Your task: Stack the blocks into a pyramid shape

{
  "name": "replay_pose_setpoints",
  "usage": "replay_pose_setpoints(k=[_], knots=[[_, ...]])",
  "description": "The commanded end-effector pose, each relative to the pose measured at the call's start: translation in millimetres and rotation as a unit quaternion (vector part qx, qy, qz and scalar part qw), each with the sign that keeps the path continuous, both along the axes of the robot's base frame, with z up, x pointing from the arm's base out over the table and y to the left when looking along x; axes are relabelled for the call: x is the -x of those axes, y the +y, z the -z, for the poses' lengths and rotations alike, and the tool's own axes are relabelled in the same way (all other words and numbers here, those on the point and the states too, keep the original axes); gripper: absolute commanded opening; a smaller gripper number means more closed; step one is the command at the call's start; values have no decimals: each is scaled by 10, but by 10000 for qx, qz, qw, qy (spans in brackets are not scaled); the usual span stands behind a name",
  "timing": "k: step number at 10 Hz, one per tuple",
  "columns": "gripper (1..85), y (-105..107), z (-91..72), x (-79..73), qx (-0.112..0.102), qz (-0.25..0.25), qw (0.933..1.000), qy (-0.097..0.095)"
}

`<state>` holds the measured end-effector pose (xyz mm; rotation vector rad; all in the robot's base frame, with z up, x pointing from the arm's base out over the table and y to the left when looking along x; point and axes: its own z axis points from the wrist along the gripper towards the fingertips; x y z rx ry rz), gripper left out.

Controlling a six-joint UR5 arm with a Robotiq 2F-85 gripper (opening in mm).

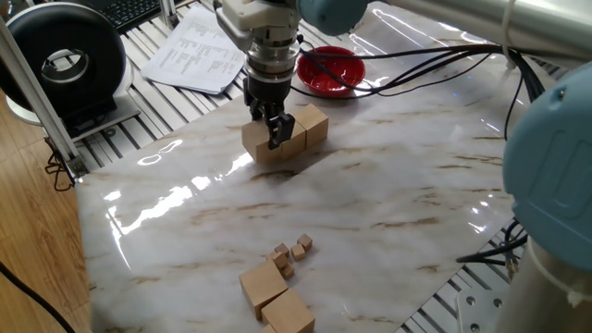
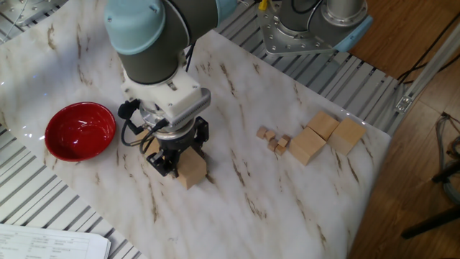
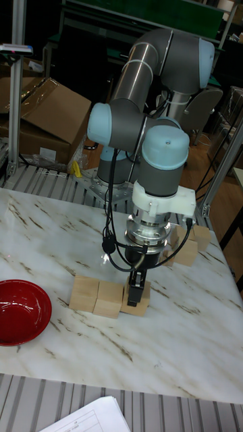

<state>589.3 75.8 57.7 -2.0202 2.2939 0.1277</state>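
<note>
Three tan blocks stand in a row on the marble table: two free ones (image 3: 84, 292) (image 3: 108, 298) and an end block (image 3: 138, 307). My gripper (image 3: 137, 289) points straight down over that end block, its fingers closed on the block's sides. The same row shows in one fixed view, with the end block (image 1: 256, 144) under the gripper (image 1: 270, 129) and its neighbours (image 1: 292, 136) (image 1: 314, 121) beside it. From the other side the held block (image 2: 192, 170) sits below the gripper (image 2: 172, 155), which hides the rest of the row. Three loose blocks (image 2: 307, 146) (image 2: 323, 124) (image 2: 348, 135) lie apart.
A red bowl (image 2: 79, 131) sits near the row at the table edge. Several tiny wooden cubes (image 2: 273, 138) lie beside the loose blocks. Papers (image 1: 199, 46) and a black spool (image 1: 65, 65) lie off the table, and cables (image 1: 416, 60) trail across its far side.
</note>
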Motion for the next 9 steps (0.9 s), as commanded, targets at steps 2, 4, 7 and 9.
replay_pose_setpoints(k=[2,4,7,9], knots=[[10,19,98,-73,-70,-11,10000,-25],[10,19,118,-82,-70,-11,10000,-25],[10,31,147,-87,-86,-5,10000,-17],[10,41,145,19,-116,11,9998,163]])
